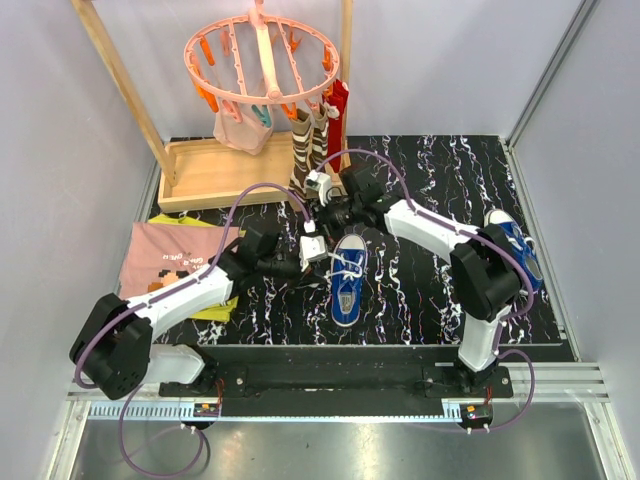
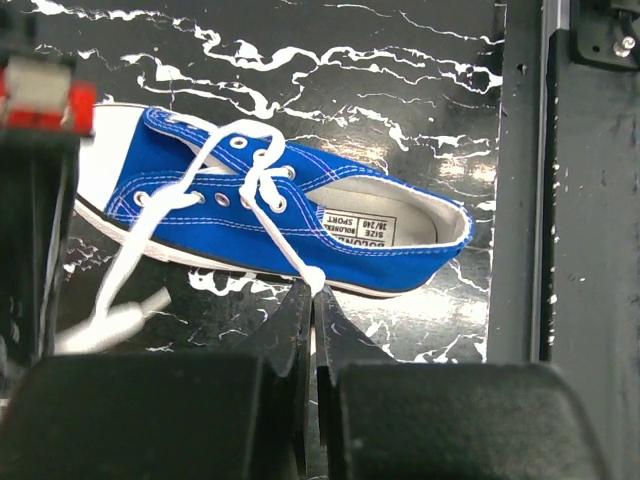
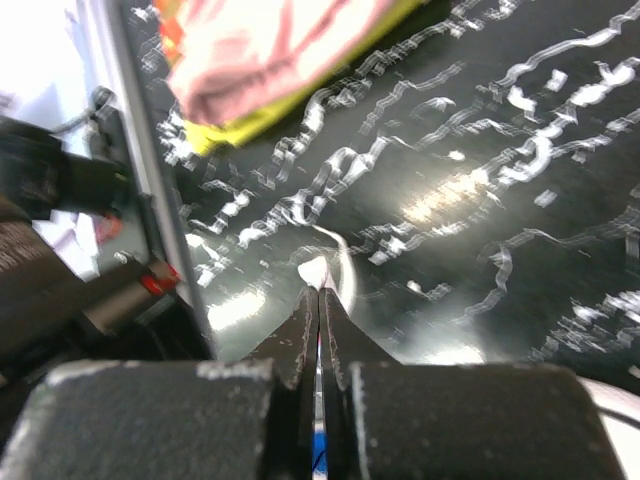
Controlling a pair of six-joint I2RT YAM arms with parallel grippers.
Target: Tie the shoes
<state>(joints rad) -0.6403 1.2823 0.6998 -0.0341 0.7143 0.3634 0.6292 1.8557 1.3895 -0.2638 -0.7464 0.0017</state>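
One blue sneaker (image 1: 348, 282) with a white toe cap lies in the middle of the black marbled mat, its white laces loosely crossed. In the left wrist view the sneaker (image 2: 300, 215) stands on its sole, and my left gripper (image 2: 312, 295) is shut on a white lace (image 2: 285, 245) running from the eyelets. A second lace end (image 2: 110, 320) is held up off the mat. My left gripper (image 1: 318, 264) sits just left of the shoe. My right gripper (image 1: 324, 217) is behind the shoe and shut on a lace tip (image 3: 318, 270). A second blue sneaker (image 1: 513, 243) lies at the right, partly behind the right arm.
A wooden rack with a tray base (image 1: 215, 175) stands at the back, holding a pink clip hanger (image 1: 262, 60). Striped brown socks (image 1: 303, 150) and a red sock (image 1: 338, 115) hang behind the right gripper. Pink and yellow cloths (image 1: 170, 260) lie at the left under the left arm.
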